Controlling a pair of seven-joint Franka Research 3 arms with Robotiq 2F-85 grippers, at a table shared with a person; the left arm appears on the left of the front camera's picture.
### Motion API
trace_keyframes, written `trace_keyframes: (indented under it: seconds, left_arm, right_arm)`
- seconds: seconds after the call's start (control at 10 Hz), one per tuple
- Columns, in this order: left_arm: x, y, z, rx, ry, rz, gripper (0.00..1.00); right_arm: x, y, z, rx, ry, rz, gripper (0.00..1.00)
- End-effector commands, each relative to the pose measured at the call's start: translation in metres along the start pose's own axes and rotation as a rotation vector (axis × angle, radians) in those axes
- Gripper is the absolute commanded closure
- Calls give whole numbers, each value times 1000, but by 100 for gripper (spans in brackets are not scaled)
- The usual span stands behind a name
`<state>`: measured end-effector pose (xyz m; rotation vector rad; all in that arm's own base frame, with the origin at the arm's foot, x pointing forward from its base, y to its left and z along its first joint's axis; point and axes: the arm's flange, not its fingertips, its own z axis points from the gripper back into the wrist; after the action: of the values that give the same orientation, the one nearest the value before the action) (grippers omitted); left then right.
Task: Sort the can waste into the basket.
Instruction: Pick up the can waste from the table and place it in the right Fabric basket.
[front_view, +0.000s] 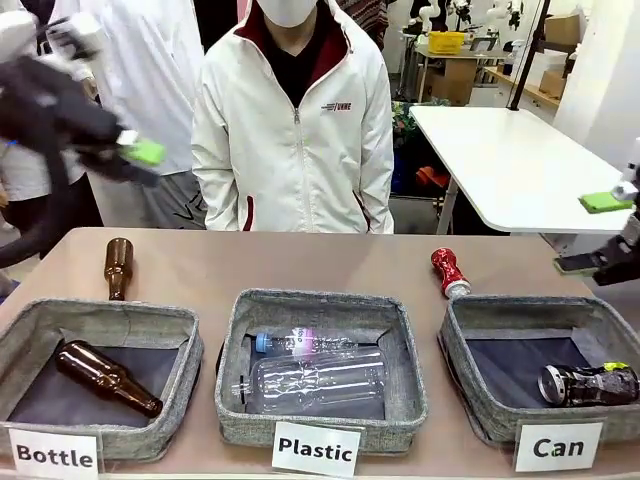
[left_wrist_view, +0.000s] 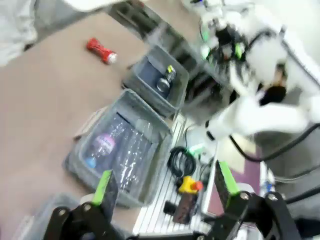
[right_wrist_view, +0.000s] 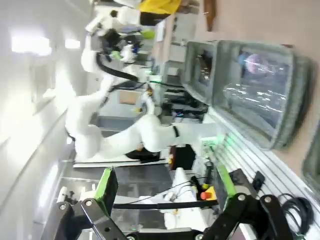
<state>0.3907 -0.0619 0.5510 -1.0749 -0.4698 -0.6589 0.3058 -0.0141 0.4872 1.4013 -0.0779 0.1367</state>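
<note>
The front view reads the white labels that blur away in the left wrist view, and counts three baskets, two brown bottles (front_view: 118, 266) and two cans; the black can (front_view: 588, 384) lies inside the Can basket (front_view: 462, 345), the red can (front_view: 449, 271) on bare table just behind that basket's far-left corner. The left gripper (left_wrist_view: 166, 186) hangs high over the table's left side, jaws spread and empty, well apart from both cans; the right gripper (front_view: 590, 235), likewise wide open and empty, is raised above the basket's right edge.
</note>
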Motion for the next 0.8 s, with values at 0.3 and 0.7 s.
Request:
trace_keyframes:
  seconds: [0.3,0.7]
  left_arm:
    - [-144,41,103,-131,-440,242,0]
    - [-150,48,119,-98,-405,284,0]
  right_arm:
    - [5,-19,-42,96,-125,-45,0]
    - [36,-19,-20,78,-117,-55,0]
